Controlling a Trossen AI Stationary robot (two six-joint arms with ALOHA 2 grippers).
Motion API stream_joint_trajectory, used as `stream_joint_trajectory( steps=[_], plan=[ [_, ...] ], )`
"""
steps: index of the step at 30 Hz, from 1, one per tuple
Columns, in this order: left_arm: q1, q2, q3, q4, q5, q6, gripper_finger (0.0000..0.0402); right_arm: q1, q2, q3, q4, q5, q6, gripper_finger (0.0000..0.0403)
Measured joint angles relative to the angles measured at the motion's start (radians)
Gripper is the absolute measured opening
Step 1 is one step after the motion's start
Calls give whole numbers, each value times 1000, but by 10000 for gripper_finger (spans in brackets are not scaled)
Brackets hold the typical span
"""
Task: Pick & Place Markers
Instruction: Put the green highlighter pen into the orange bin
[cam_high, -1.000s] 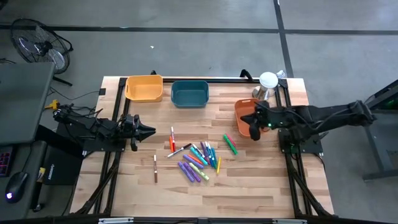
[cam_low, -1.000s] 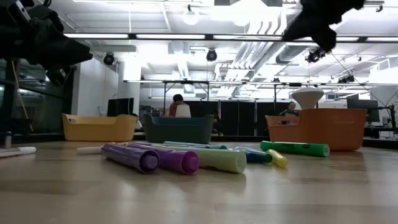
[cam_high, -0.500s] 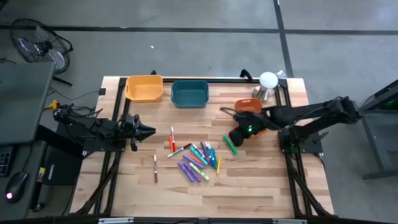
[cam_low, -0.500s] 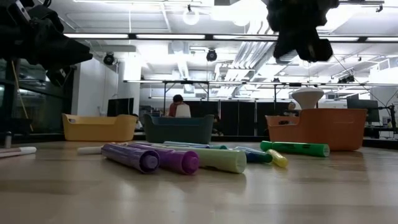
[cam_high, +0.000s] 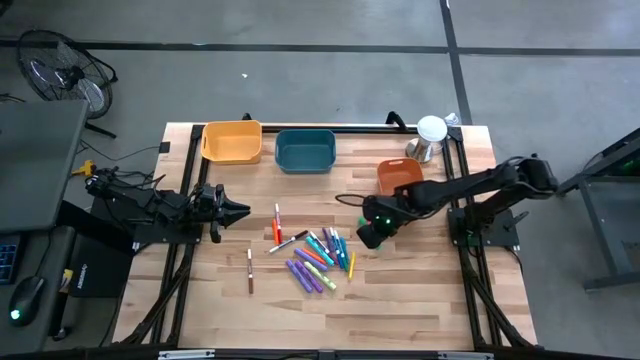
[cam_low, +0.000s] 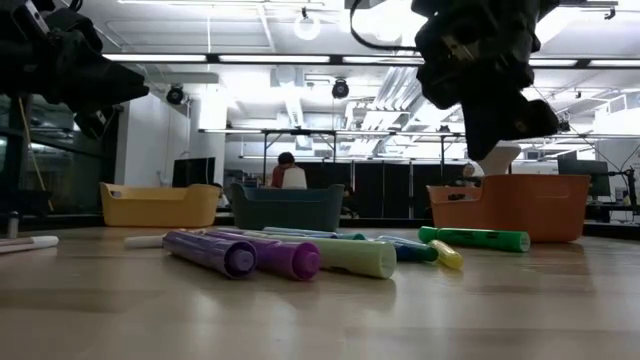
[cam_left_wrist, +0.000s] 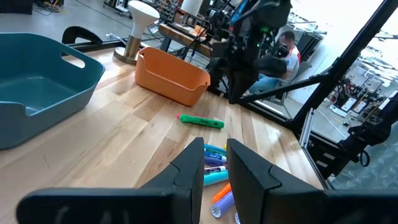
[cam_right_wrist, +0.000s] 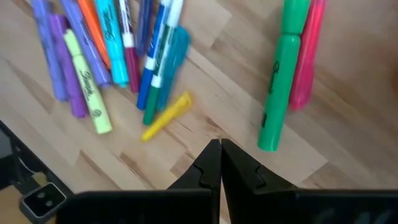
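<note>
Pale wood planks make up the bench (cam_high: 420, 300), and along its far edge stand a yellow bin (cam_high: 232, 141), a teal bin (cam_high: 305, 150) and, further right, an orange bin (cam_high: 397, 176). The right arm reaches in from the right, and its gripper (cam_high: 369, 232) hangs above the bench just right of the scattered markers (cam_high: 318, 255), fingers pressed together with nothing between them. The left gripper (cam_high: 232, 210) waits at the left edge of the bench, well apart from the pile; its fingers stand a little apart, and nothing shows between them.

The markers lie in a loose fan at the middle of the bench: purple, orange, teal and blue ones crowded side by side, some touching. A green marker (cam_right_wrist: 278, 93) lies right of the pile against a pink one (cam_right_wrist: 306, 59), and a small yellow one (cam_right_wrist: 165, 116) sits apart from both. A brown one (cam_high: 250, 270) lies alone on the left, though from above its colour is hard to be sure of.

These look light, stiff and smooth, so they will likely roll or skate if nudged. The best hold would be across the barrel at its middle, fingers square to its length. The green or yellow marker offers the clearest approach; the crowded ones risk dragging neighbours along.
</note>
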Motion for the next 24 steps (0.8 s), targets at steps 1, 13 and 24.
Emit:
stream_joint_trajectory(
  steps=[1, 13, 24],
  plan=[
    [0, 0, 0, 0, 0, 0, 67, 2, 6, 0, 3, -3, 0, 0],
    [0, 0, 0, 0, 0, 0, 67, 23, 29, 117, -222, 113, 81, 6],
    [0, 0, 0, 0, 0, 0, 67, 93, 171, 230, -355, 187, 275, 148]
  ],
)
